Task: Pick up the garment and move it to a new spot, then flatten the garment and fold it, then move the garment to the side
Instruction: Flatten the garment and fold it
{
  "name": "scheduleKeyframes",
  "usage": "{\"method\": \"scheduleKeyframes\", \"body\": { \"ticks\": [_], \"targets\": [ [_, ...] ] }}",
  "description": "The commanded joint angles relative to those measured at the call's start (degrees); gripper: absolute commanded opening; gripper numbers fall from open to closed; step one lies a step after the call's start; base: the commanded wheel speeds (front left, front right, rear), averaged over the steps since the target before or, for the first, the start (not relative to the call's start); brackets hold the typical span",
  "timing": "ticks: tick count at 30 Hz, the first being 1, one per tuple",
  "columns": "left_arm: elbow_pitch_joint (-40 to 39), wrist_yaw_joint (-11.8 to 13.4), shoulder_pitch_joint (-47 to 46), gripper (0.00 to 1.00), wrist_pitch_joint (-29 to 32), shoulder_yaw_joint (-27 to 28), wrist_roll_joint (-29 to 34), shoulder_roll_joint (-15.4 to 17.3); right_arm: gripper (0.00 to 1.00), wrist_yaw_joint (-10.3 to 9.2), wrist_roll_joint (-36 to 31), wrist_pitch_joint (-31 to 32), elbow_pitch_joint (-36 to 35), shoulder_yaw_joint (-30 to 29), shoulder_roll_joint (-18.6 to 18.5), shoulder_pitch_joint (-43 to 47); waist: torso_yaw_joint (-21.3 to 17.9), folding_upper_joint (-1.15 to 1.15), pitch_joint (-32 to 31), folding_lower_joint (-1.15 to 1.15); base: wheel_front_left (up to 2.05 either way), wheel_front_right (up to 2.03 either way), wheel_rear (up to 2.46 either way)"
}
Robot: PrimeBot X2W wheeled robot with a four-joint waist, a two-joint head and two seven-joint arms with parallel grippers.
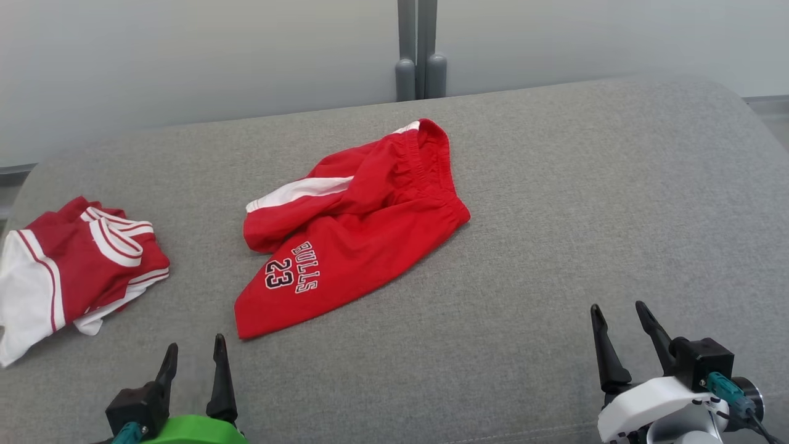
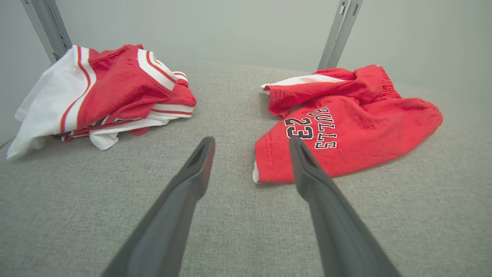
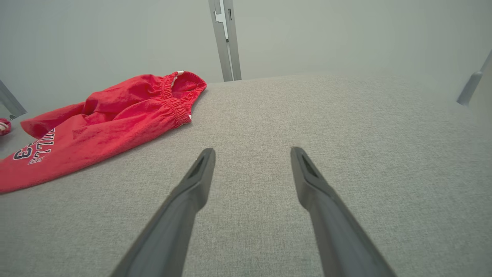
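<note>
The right tool (image 3: 251, 152) hangs over a grey woven-fabric counter (image 3: 346, 134), its two long dark grey fingers (image 3: 192, 188) spread wide with only bare cloth between them. Well apart, to the upper left, lie rumpled red cotton shorts (image 3: 115, 115), the gathered elastic waistband (image 3: 177, 100) nearest the middle and white-edged dark lettering (image 3: 36, 148) at the edge. A grey metal post (image 3: 226, 38) stands behind against a pale wall (image 3: 346, 34).

The head view looks down from high on the robot's side of the red shorts (image 1: 363, 228), taking in most of the grey counter (image 1: 555, 246). The left wrist view sits low and close before their printed leg. The right wrist view sits low, farther right, with the shorts at its left edge. All three views share the shorts.
</note>
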Motion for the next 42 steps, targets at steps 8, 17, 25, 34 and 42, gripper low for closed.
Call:
{"method": "scheduleKeyframes", "body": {
  "ticks": [8,17,25,34,42],
  "targets": [
    [-11.51,-2.57,6.36,1.0,-0.44,6.52,5.46,-3.92,1.0,-0.02,0.71,0.0,0.3,-0.5,-0.06,1.01,3.89,0.0,-2.02,0.0,0.0,0.0,0.0],
    [-17.13,-6.12,11.48,1.0,-0.45,12.24,11.89,-7.55,1.0,-0.02,1.09,-0.24,1.04,-1.1,-0.08,1.83,5.14,0.0,-2.94,0.0,0.0,0.0,0.0],
    [-16.89,-8.07,10.85,1.0,-0.47,12.98,14.1,-8.52,1.0,-0.02,-0.06,2.93,2.87,0.45,-0.08,-2.64,6.39,0.0,-2.66,0.0,0.0,0.0,0.0],
    [-16.3,-9.09,9.82,1.0,-0.46,11.59,14.4,-8.67,1.0,-0.02,0.21,11.43,10.99,1.82,-0.08,-16.68,9.23,0.0,-0.42,0.0,0.0,0.0,0.0],
    [-16.2,-9.7,7.17,1.0,-0.46,9.26,14.49,-8.66,1.0,-0.02,-1.08,19.03,23.29,-1.06,-0.09,-31.84,13.95,0.0,4.77,0.0,0.0,0.0,0.0]
  ]
}}
